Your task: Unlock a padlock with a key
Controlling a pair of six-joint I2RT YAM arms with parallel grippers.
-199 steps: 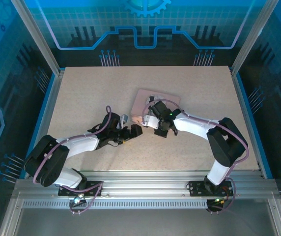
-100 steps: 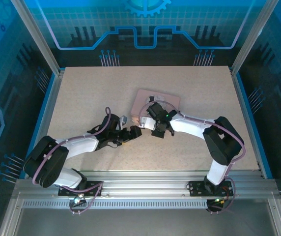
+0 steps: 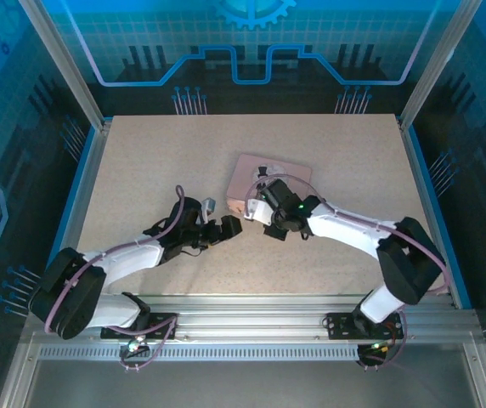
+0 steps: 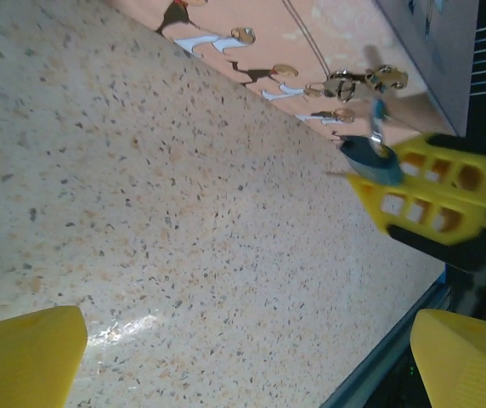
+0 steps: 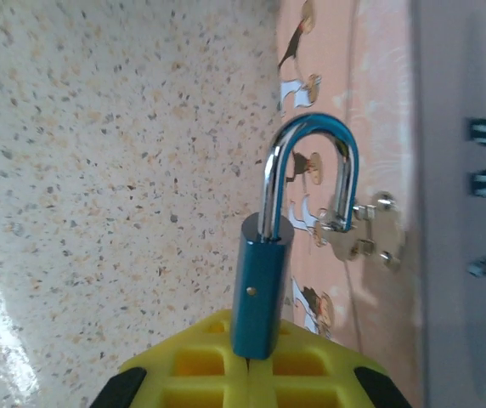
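Right wrist: right fingers [image 5: 328, 361] pinch the padlock [image 5: 262, 289]; left fingers [image 4: 26, 353] spread wide.

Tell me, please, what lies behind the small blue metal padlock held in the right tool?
Behind the small blue metal padlock stands the pink cartoon-printed box; its silvery clasp is free of the shackle's end. The lock's body hides part of the box's side.

The speckled beige tabletop [image 3: 141, 161] lies open left, right and beyond. At centre a flat pink rectangular box [image 3: 245, 177] blocks passage, with the left gripper [image 3: 230, 227] and right gripper [image 3: 248, 208] crowding its near-left corner.
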